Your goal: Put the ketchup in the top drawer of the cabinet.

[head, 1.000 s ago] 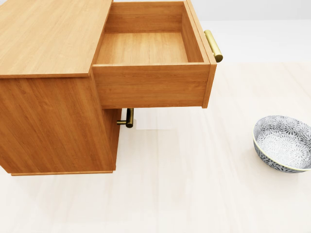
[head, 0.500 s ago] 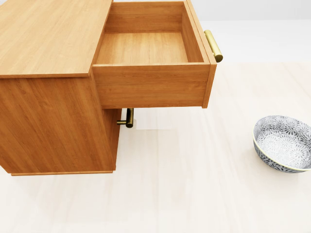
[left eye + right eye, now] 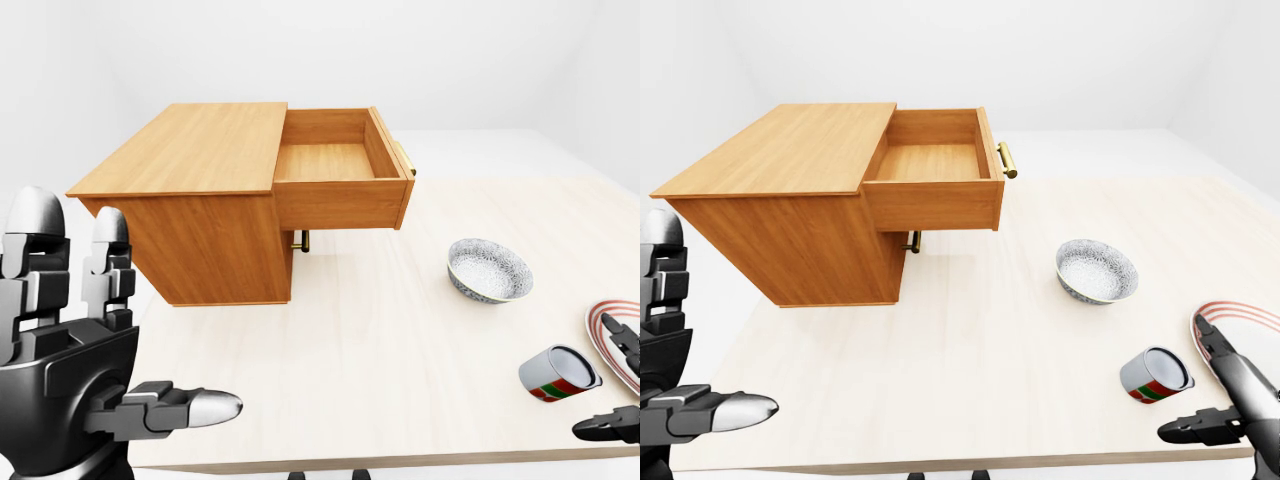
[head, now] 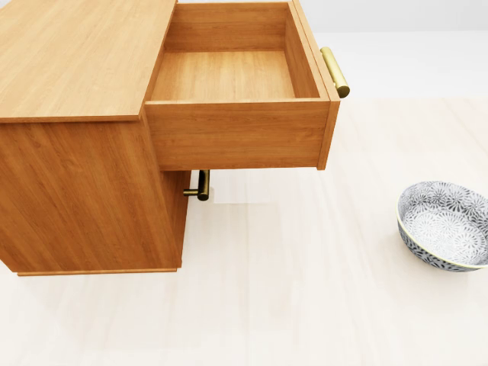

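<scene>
The cabinet sits on the pale desk with its top drawer pulled fully out and empty, its brass handle facing the right of the head view; that open mouth is what the task needs, so the drawer stands ready to receive something dropped in from above; a second, lower handle shows beneath it on a drawer that is shut. The left robot hand is raised at the lower left of the left-eye view with its fingers spread and nothing between them, plainly released, held clear of the cabinet, probably waiting; the right robot hand enters at the lower right of the right-eye view, near a small can lying tilted on the desk with a red and green label, but apart from it; its fingers are only partly in view, so I cannot tell whether it is clenched or loose. No ketchup bottle is recognisable in any view; the can is the nearest candidate, though that is a guess. A patterned bowl rests between cabinet and can, and a striped plate lies at the right edge. Against the earlier head view, nothing has shifted; drawer, bowl and camera all match.
</scene>
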Controlling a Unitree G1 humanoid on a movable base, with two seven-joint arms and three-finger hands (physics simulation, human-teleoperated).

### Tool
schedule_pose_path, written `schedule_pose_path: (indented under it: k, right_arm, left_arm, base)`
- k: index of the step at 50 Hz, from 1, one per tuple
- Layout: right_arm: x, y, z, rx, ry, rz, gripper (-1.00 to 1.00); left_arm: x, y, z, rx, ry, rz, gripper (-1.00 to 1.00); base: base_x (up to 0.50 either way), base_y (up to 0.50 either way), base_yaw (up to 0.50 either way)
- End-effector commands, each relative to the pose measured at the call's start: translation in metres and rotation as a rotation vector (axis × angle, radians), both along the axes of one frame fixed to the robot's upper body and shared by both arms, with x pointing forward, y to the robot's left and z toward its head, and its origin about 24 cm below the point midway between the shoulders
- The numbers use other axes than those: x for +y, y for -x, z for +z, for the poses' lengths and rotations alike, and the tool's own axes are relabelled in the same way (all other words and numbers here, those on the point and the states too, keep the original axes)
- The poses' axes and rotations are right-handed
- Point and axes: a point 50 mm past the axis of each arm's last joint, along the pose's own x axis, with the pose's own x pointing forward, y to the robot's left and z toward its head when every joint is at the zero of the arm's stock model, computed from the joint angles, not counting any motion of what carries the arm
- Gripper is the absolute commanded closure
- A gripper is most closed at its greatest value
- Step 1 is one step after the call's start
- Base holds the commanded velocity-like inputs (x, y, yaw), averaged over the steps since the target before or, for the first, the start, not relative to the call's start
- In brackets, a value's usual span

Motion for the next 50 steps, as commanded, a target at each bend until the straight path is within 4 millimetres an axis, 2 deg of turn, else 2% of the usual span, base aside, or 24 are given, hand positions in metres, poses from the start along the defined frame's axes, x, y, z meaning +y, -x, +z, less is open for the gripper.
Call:
schedule_pose_path:
  k: [1, 18, 30, 50]
  right_arm:
    - [0.002, -0.005, -0.001, 0.029, 0.024, 0.014, -1.0]
    - [0.001, -0.009, -0.013, 0.076, -0.01, 0.023, -1.0]
    - [0.0, -0.015, -0.007, 0.073, 0.02, 0.039, -1.0]
    - [-0.001, -0.022, -0.015, 0.097, -0.022, 0.057, -1.0]
  left_arm:
    - [0.001, 0.0, 0.0, -0.003, 0.001, 0.002, -1.0]
    - [0.0, 0.001, 0.0, 0.001, -0.001, 0.001, -1.0]
    - [-0.001, 0.0, 0.0, 0.003, -0.002, 0.001, -1.0]
    - [-0.001, -0.002, -0.002, 0.014, -0.001, -0.001, -1.0]
  base:
    - [0.0, 0.0, 0.0]
    - [0.0, 0.0, 0.0]
    - [0.0, 0.0, 0.0]
    - [0.0, 0.0, 0.0]
